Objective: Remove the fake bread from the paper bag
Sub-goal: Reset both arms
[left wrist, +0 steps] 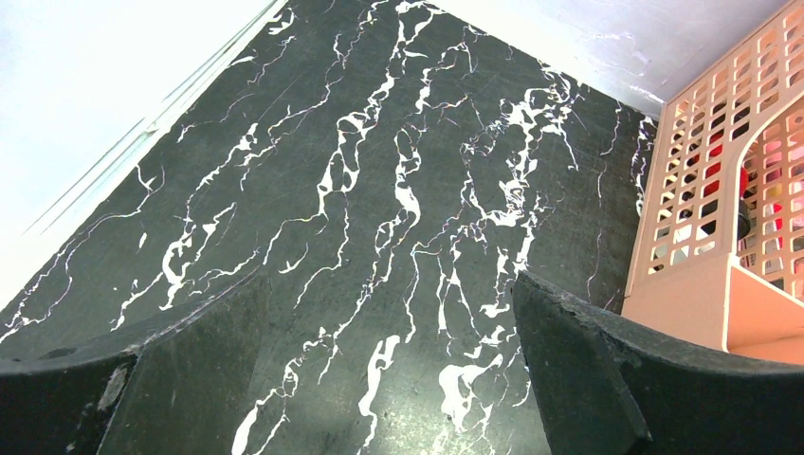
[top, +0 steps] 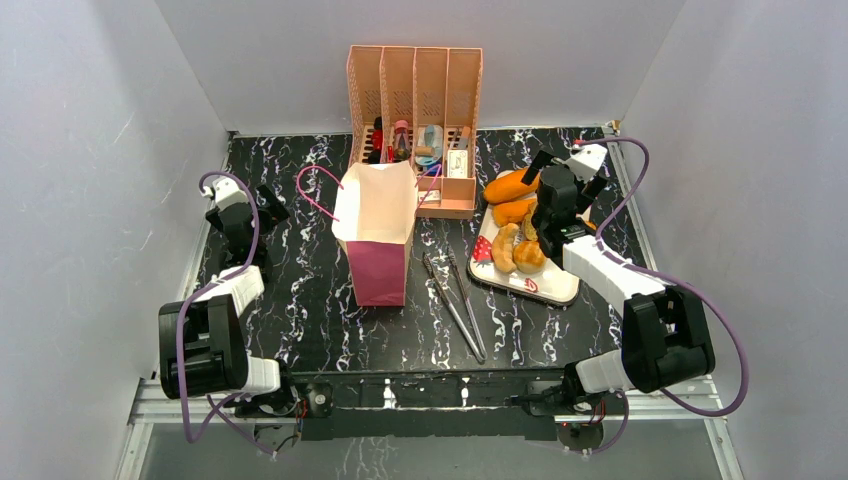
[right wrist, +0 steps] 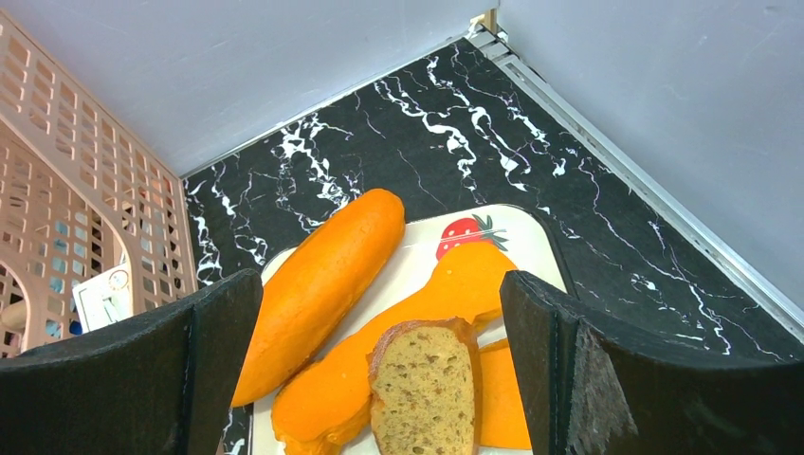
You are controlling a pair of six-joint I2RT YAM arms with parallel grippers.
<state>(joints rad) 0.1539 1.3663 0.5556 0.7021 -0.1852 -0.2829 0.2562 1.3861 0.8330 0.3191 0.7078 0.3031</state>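
- The right gripper [right wrist: 379, 292] hangs well above the tray [right wrist: 534, 239], jaws spread wide with nothing between them.
- The fake bread [top: 512, 215] I can see is all piled on that strawberry-print tray: a smooth oval roll [right wrist: 322, 280], another orange loaf beside it, and a cut bread slice [right wrist: 425, 389] leaning on top.
- The left gripper [left wrist: 389, 284] is off to the left of the paper bag [top: 378, 245], also open wide and empty. It's over bare marble table [left wrist: 360, 171], with the peach organiser [left wrist: 721, 218] at the edge of its view.
- The bag stands upright mid-table with its mouth open. From overhead I honestly can't tell if any loaves are left inside.
- My read: the right arm is between a drop-off and the next reach into the bag.
- To do that well, I'd stay high at first so a finger doesn't clip the slice and roll the pile off the tray.
- Then come down through the middle of the bag's mouth, clear of the pink cord handle [top: 310, 185].
- The bag looks light, so the left gripper steadying its near wall would help.
- The tongs [top: 455, 300] lie between bag and tray, so pass above them.
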